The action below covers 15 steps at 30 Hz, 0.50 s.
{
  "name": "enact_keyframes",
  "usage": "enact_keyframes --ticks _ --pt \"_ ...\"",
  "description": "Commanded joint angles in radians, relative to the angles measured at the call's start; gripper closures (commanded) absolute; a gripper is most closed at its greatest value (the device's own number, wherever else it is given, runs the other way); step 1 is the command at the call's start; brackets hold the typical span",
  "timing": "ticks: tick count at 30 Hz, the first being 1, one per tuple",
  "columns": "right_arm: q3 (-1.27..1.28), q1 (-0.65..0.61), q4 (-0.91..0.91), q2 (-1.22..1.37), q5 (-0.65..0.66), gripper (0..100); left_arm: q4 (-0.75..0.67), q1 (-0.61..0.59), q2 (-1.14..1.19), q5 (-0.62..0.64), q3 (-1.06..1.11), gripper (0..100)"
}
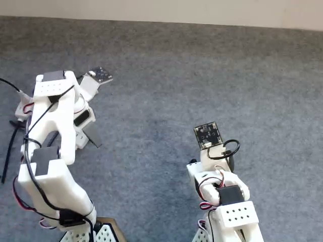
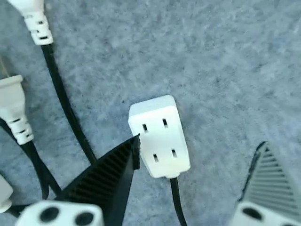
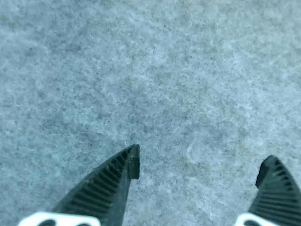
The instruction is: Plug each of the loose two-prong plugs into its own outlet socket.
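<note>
Left arm (image 1: pixel 50 151) is standing along the left side of the frame in the high view, and right arm (image 1: pixel 224 196) is sitting at lower right. Both are working over the grey-covered bench (image 1: pixel 166 60). Left tool (image 2: pixel 197 146) is hanging wide open and gripping nothing. Its dark finger (image 2: pixel 110 176) is sitting just beside, possibly touching, one long edge of the white outlet block (image 2: pixel 160 136), and the paler finger (image 2: pixel 268 179) is standing well apart from the block on its other side. The outlet block is lying flat with its slots facing up; two slot pairs are showing, both empty, and its black cord (image 2: pixel 176 202) is running off toward the tool. One white two-prong plug (image 2: pixel 14 110) is lying loose on the bench near the block. A second plug (image 2: pixel 33 19) is lying farther off, prong end running out of the picture, and its black lead (image 2: pixel 66 108) is passing between the first plug and the block. Right tool (image 3: pixel 200 165) is likewise gaping wide, holding nothing, over bare bench covering. Progress, as judged: nothing is plugged in yet and no plug is being gripped, so the whole job is remaining. Each plug needs picking up, lining up with a free slot pair and pressing home.
</note>
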Motion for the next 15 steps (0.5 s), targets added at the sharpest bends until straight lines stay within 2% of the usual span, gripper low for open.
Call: enact_keyframes --ticks 1,11,13,15 --pt "-0.002 -0.007 -0.016 -0.015 0.014 62.3 -0.043 -0.022 0.008 0.003 -0.001 64" --pt "-0.002 -0.007 -0.016 -0.015 0.014 62.3 -0.051 -0.071 0.074 -0.034 0.004 64" --pt "-0.002 -0.008 -0.016 -0.015 0.014 62.3 -0.051 -0.07 0.074 -0.034 0.007 70" --pt "-0.002 -0.008 -0.016 -0.015 0.014 62.3 -0.041 -0.064 0.071 -0.046 0.007 80"
